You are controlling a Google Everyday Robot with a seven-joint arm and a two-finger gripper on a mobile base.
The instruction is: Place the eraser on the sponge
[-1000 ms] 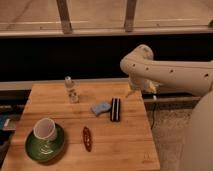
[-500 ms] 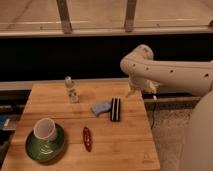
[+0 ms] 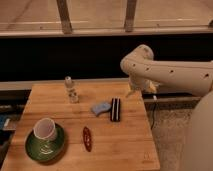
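The eraser (image 3: 115,109), a small black block with two white stripes, lies on the wooden table (image 3: 125,145) right of centre. The light blue sponge (image 3: 100,108) lies flat just left of it, touching or nearly touching it. My gripper (image 3: 141,90) hangs from the white arm (image 3: 170,75) above the table's far right edge, behind and to the right of the eraser. It holds nothing that I can see.
A small clear bottle (image 3: 71,89) stands at the back left. A white cup (image 3: 45,129) sits on a green plate (image 3: 46,145) at the front left. A slim dark red object (image 3: 87,138) lies in front of the sponge. A dark wall runs behind the table.
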